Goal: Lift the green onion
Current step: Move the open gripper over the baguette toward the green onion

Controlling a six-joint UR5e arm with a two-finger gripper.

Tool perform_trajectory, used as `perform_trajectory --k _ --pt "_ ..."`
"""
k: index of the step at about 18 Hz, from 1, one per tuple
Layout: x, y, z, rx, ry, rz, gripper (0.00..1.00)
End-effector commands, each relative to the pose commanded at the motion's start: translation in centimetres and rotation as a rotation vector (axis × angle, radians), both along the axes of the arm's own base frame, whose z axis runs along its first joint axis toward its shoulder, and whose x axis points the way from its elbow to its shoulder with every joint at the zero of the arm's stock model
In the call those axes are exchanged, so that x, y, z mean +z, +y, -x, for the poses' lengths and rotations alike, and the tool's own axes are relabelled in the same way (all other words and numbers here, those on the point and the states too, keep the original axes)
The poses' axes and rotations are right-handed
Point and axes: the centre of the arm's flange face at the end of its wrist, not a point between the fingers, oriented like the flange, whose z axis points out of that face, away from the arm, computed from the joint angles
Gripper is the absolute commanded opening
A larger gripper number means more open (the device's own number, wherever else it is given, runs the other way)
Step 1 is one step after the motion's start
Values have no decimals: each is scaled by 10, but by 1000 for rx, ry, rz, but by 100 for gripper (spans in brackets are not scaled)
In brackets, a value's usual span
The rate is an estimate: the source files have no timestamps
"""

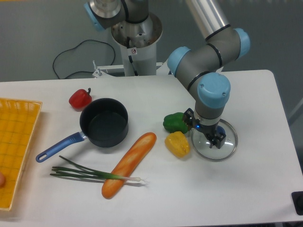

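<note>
The green onion (97,173) lay flat on the white table (246,189), its pale end touching the baguette (129,164) (leaves splayed toward the yellow basket (16,142)). The gripper (204,133) hung well apart from it, above the glass lid (226,145) beside the green pepper (174,122); its jaws were open and empty.

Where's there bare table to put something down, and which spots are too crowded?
Free: the wide front-right stretch of the table, in front of the glass lid and right of the baguette; also the back strip behind the pot. Crowded: the middle, where the green pepper, yellow pepper, lid and gripper cluster, and around the green onion, whose pale end lies across the baguette.
</note>
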Motion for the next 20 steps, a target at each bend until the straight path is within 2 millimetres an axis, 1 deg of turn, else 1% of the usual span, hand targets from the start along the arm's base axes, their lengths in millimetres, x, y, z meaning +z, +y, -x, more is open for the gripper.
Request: perform_trajectory --k 3,7,9,11,12,13,14,16,17,19,20 --pt "4 19 -15 94 12 -5 100" --pt "5 39 -30 74 19 -7 100" --pt "9 48 -37 30 28 -15 100" --pt "16 65 -45 -67 42 -25 100" --pt "17 72 -48 -100 44 -27 100" --pt "21 76 -51 -125 51 -34 100" --pt "22 78 -53 -150 53 -34 100" --pt "20 86 -62 -222 53 -31 100" --pt "15 89 -63 -249 47 -24 100" --pt "6 100 -71 -327 53 -18 100" --pt "6 106 -77 -367 67 -24 100"
